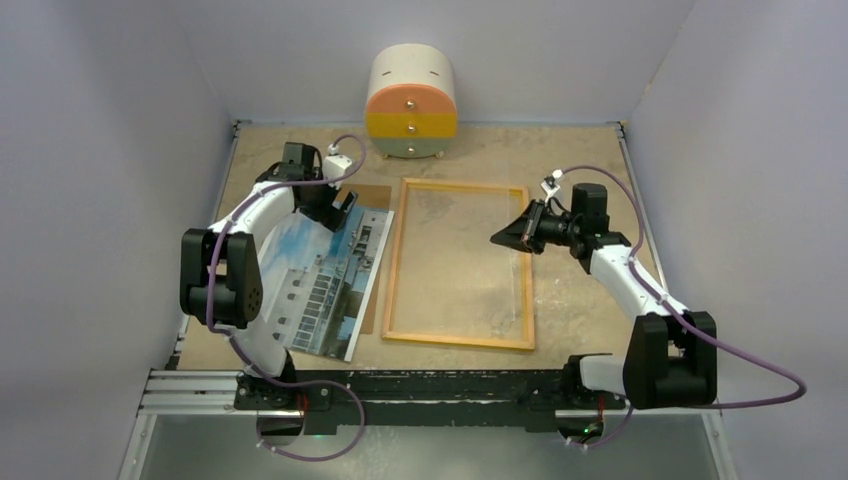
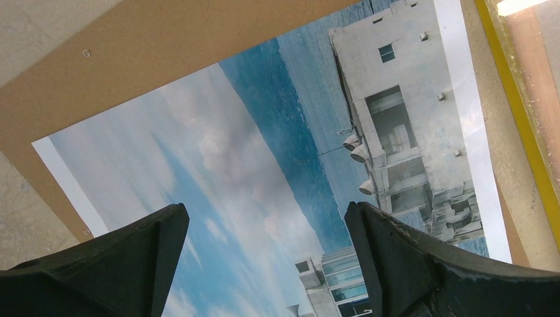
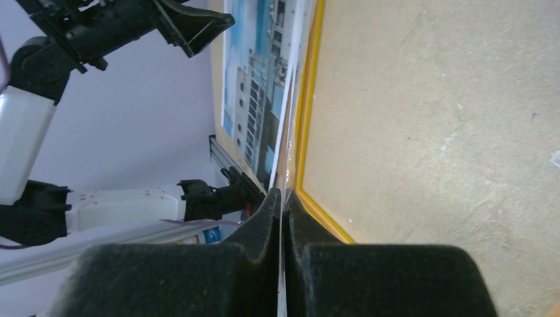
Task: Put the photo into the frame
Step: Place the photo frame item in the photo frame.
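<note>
The photo (image 1: pixel 320 280) lies face up at the left on a brown board (image 1: pixel 374 194), showing a white building under blue sky (image 2: pixel 264 132). My left gripper (image 1: pixel 340 205) hovers open over the photo's far end, its fingers (image 2: pixel 396 257) spread above the sky part with nothing between them. The frame (image 1: pixel 400 260) lies flat in the middle, its yellow edge (image 2: pixel 522 125) just right of the photo. Over the frame's right side, my right gripper (image 1: pixel 515 235) is shut on a thin clear sheet (image 3: pixel 290 119) seen edge-on. In the right wrist view, that sheet runs from the right gripper (image 3: pixel 282 195) between photo (image 3: pixel 254 99) and frame (image 3: pixel 305 99).
A round cabinet with orange, yellow and green drawers (image 1: pixel 412 105) stands at the back centre. Grey walls close in the table on the left, right and back. A metal rail (image 1: pixel 200 385) carries both arm bases along the near edge.
</note>
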`<state>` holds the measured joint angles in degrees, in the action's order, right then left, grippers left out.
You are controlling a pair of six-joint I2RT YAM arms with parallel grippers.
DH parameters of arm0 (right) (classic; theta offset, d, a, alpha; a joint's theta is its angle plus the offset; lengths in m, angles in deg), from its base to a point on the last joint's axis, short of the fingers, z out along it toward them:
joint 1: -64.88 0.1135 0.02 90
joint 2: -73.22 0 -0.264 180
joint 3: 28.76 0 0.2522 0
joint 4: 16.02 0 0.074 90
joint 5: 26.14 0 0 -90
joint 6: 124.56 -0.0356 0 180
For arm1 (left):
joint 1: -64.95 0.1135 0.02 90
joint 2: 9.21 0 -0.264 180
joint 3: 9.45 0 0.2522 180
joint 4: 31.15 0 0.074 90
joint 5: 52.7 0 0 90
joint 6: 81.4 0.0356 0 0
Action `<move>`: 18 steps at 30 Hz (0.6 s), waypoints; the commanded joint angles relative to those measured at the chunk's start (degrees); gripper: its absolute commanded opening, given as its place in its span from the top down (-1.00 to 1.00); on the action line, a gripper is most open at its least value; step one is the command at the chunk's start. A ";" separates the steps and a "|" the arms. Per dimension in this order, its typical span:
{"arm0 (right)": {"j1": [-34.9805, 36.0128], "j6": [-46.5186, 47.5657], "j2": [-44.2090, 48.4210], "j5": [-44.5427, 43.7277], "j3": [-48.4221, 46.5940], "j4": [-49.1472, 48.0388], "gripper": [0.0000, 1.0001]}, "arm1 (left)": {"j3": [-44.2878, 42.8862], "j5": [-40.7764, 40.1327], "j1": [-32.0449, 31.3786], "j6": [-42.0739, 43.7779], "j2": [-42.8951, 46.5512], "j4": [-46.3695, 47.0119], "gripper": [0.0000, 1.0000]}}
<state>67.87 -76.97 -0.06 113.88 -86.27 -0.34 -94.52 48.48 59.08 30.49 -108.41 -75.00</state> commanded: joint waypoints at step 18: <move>-0.02 11.37 1.37 -15.32 -2.88 15.12 1.00 | 1.43 1.24 -0.46 1.28 1.89 1.70 -0.99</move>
<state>67.87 -68.12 -0.54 102.28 -86.42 11.53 -93.58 48.64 58.89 30.71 -108.41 -74.52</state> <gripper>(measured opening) 0.005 0.996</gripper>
